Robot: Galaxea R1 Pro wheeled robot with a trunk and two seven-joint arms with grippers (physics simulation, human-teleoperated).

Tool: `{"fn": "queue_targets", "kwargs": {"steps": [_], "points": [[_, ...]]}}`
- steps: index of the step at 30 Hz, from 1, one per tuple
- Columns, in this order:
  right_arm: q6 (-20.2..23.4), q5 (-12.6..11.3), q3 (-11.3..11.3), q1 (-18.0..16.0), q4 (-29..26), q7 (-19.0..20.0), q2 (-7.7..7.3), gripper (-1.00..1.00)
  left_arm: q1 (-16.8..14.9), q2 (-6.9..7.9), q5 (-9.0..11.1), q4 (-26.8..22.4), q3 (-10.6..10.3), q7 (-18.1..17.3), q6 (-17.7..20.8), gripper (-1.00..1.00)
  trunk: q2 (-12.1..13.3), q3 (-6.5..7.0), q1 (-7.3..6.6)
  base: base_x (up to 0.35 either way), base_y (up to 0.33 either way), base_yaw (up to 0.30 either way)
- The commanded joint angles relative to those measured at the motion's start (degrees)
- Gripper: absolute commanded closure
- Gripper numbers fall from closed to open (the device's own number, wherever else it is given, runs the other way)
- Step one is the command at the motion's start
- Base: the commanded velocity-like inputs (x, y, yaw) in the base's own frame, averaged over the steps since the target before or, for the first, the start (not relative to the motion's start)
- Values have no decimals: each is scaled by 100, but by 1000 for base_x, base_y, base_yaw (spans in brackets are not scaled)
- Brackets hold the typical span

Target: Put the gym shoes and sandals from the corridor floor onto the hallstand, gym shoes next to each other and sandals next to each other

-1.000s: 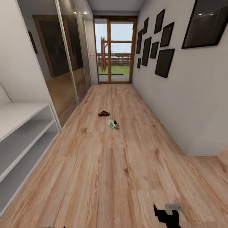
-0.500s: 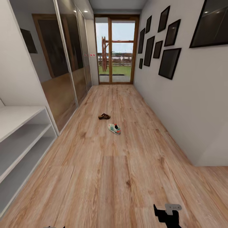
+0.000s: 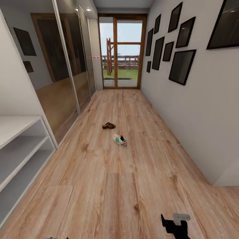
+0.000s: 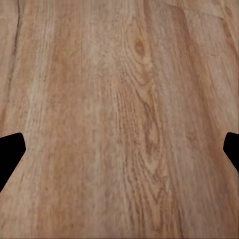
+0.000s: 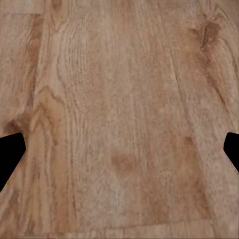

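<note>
Ahead on the light brown wood-plank corridor floor (image 3: 109, 186): one cream-white lace-up gym shoe with green side stripes (image 3: 119, 140), and just beyond it, apart, one small dark brown leather sandal (image 3: 108, 125). Both well down the hallway, in front of the wood-framed glass door (image 3: 120, 51). At the left edge, a pale grey open-shelf rack (image 3: 20, 151) beside mirrored wardrobe doors (image 3: 63, 66); black picture frames (image 3: 169, 49) on the right wall. Left gripper (image 4: 119, 149) with jaws spread wide over bare planks, nothing between; right gripper (image 5: 119, 149) likewise spread over bare planks.
</note>
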Motion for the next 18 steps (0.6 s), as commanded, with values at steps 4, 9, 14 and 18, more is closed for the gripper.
{"fn": "queue_targets", "kwargs": {"steps": [4,9,14,18], "points": [[-17,-48,30,-3,4,1,0,-100,-4,-1,47,7,13,-49,9,-100,-2,-5,2,339,0,0],[-17,-48,30,-3,4,1,0,-100,-4,-1,44,7,13,-49,9,-100,-2,-5,2,339,0,0],[-17,-48,30,-3,4,1,0,-100,-4,-1,45,7,13,-49,9,-100,-2,-5,2,339,-27,4],[-17,-48,30,-3,4,1,0,-100,-4,-1,44,7,13,-49,9,-100,-2,-5,2,334,-75,91]]}}
